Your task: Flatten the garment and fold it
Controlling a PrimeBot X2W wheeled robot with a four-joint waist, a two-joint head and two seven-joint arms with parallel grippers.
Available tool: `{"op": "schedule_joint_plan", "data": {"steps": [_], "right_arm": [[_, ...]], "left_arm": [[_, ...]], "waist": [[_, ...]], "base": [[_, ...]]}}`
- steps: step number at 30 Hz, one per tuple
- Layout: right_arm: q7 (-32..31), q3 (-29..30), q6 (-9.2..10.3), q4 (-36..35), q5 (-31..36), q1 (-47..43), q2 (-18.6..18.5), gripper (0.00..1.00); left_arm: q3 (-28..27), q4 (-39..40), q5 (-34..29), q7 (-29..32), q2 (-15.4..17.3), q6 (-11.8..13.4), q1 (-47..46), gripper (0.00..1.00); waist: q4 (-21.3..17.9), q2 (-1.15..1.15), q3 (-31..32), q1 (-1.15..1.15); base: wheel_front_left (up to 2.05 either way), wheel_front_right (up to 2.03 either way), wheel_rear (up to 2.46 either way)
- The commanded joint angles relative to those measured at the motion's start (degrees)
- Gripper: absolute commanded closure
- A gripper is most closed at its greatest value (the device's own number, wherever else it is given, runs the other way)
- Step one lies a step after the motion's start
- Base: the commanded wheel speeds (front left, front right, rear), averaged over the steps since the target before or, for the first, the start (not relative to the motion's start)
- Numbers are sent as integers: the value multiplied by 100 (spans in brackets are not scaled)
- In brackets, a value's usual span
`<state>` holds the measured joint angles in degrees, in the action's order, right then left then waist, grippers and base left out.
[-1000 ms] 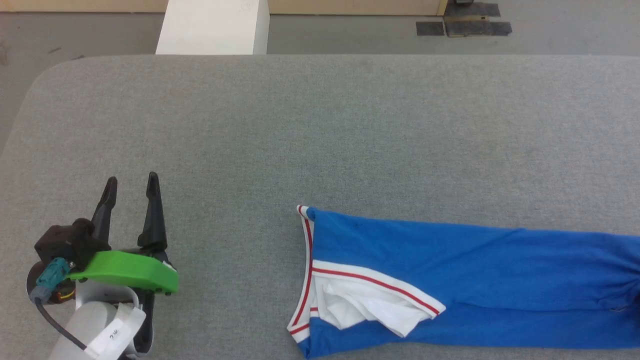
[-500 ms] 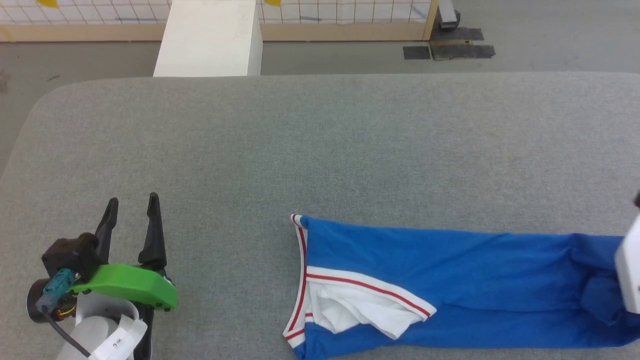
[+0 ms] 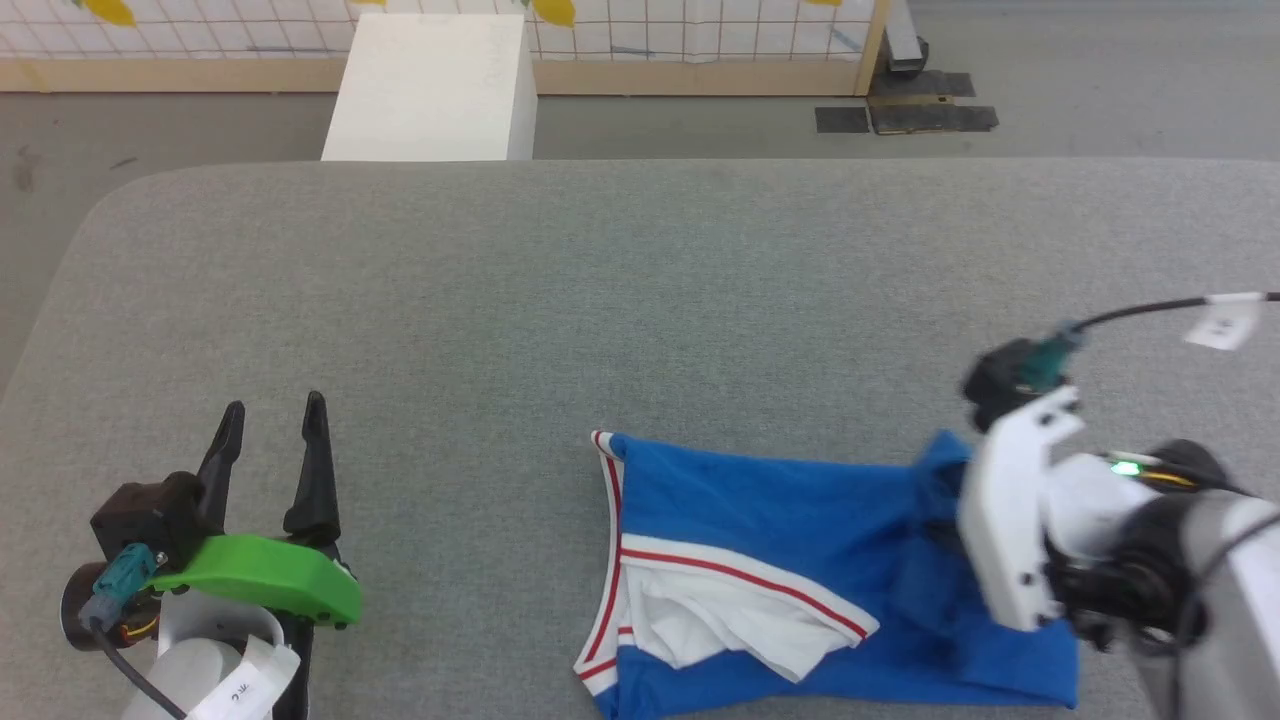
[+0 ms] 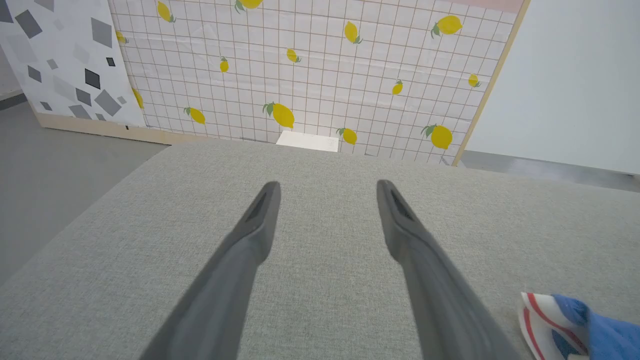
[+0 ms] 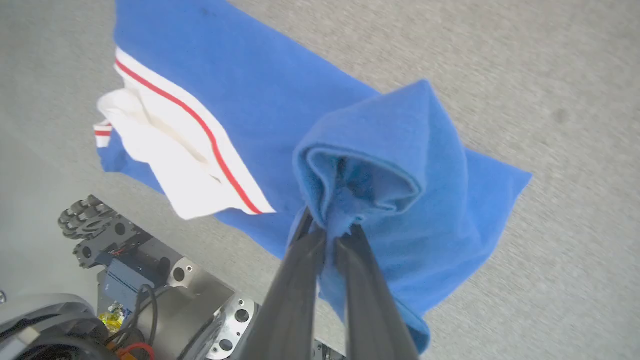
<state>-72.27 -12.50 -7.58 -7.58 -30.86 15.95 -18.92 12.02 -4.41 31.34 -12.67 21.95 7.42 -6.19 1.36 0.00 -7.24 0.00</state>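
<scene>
garment lies on grey cloth-covered table, at near edge, right of centre in head view. blue body uppermost, in a narrow band running l-r. red/white striped trim and a white sleeve panel show at its l end. r end is gathered into a bunch and raised over the blue body, with a fold in the cloth beneath it. right gripper: fingers nearly together, clamped on that blue bunch; cloth wraps over both tips and hangs either side of them, per r wrist view. head view shows r arm's white mount over garment's r end; fingertips hidden there. left gripper: fingers well apart, nothing between them, over bare table at near l, well clear of garment. l wrist view confirms the gap, with only the garment's striped corner at lower r. beyond table: white box and lemon-print grid panel. robot base shows under table edge in r wrist view.
</scene>
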Motion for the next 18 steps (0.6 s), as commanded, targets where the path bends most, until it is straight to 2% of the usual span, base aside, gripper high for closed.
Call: {"op": "schedule_joint_plan", "data": {"steps": [1,10,18], "right_arm": [[140,-133,9,122,-88,175,150,100],[813,-1200,9,1006,-318,737,726,100],[1641,-1733,9,1988,-201,1090,1159,100]], "left_arm": [[-2,25,56,-2,12,34,49,0],[15,-31,123,-33,-45,26,73,0],[42,-56,175,-57,-99,10,70,0]], "waist": [[44,0,-9,0],[274,0,-59,0],[445,0,-197,0]], "base": [[0,0,0],[0,0,0],[0,0,0]]}}
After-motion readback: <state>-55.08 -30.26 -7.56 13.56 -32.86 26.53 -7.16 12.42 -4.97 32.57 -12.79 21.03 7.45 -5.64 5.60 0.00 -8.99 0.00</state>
